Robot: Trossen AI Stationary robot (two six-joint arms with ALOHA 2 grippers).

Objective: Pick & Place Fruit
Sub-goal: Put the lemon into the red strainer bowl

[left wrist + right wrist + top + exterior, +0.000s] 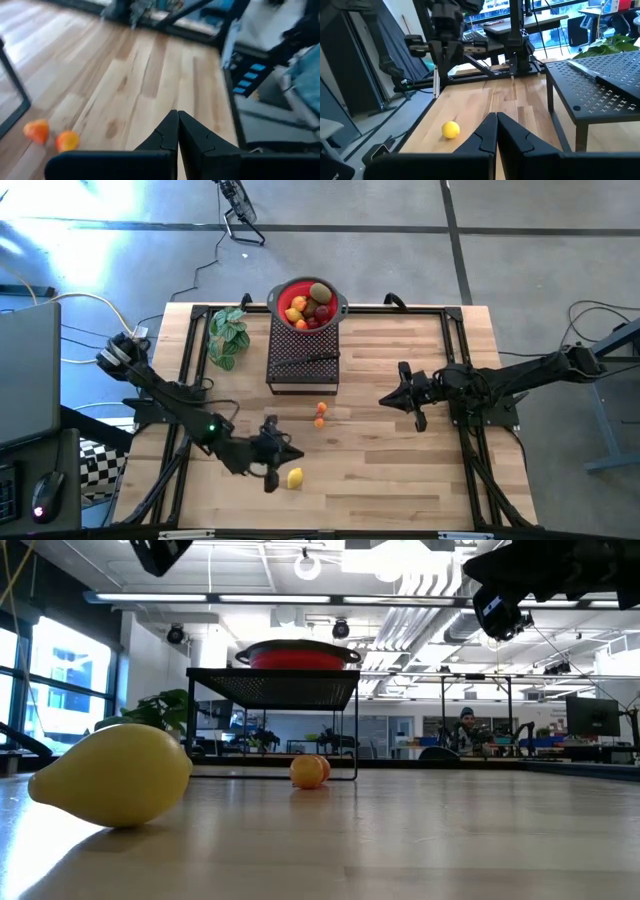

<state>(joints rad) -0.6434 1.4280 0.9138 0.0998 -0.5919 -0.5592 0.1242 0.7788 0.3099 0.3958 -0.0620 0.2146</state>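
A red bowl (287, 291) holding several fruits (310, 306) stands on a black perforated stand (290, 378) at the table's far middle. Two small orange fruits (320, 414) lie on the wood just near of the stand. A yellow lemon (295, 477) rests on the table near its front edge. My left gripper (292, 453) hovers shut just far-left of the lemon, holding nothing. Right of centre, my right gripper (383, 401) hangs above the table, shut and empty, pointing toward the left. The right wrist view shows the lemon (451, 129) beyond the shut fingers (496, 120).
A green leafy plant (227, 335) stands left of the stand. A black-handled knife (310, 360) lies on top of the stand. Black frame rails (190, 350) run along the table's left, far and right sides. Bare wood stretches across the near right (400, 470).
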